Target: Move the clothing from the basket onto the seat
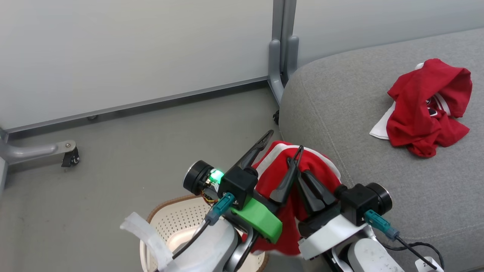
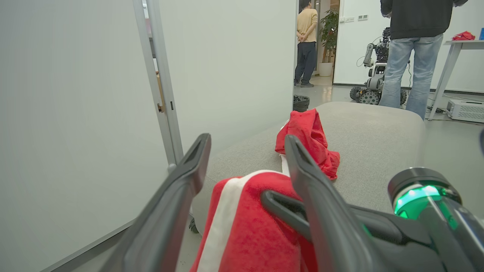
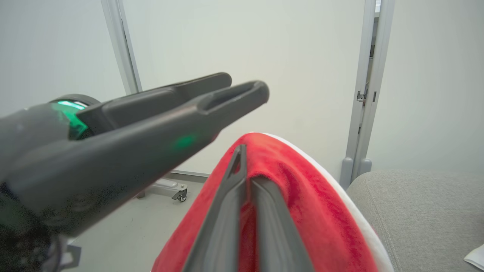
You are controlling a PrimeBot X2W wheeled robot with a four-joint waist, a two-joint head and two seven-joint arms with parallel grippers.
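- Where the right gripper [image 1: 302, 177] [image 3: 245, 170] meets the cloth, its two fingers are pressed together on a fold of the red garment [image 1: 321, 166] [image 2: 245, 230] [image 3: 306, 196]. Red cloth shows in the slit between them in the right wrist view.
- The red garment has a white stripe along its edge. It hangs from that grip above the front left corner of the seat [image 1: 378, 196] [image 2: 374, 128] [image 3: 416, 215]. Its lower part drops behind the two wrists toward the basket [image 1: 177, 219].
- Whether the red garment touches the seat cannot be told.
- The left gripper [image 1: 286, 140] [image 2: 246, 141] [image 3: 245, 85] has its fingers spread wide apart and clamps nothing.
- In the head view, one left finger crosses over the red garment just beside the right gripper. The other left finger points out over the floor [image 1: 132, 151].
- In the left wrist view, the red garment sits low between the spread fingers. Contact with either finger cannot be told.
- The second red garment [image 1: 423, 109] [image 2: 310, 139] lies crumpled on top of the seat, well apart from both grippers, with white cloth showing at its edge.
- The basket stands on the floor at the bottom of the head view, just beside the seat and partly covered by the left arm.
- A pale partition [image 1: 132, 53] on a grey wheeled frame stands behind the floor and the seat.
- Two people [image 2: 412, 56] and another wheeled robot [image 2: 374, 75] stand far beyond the seat.
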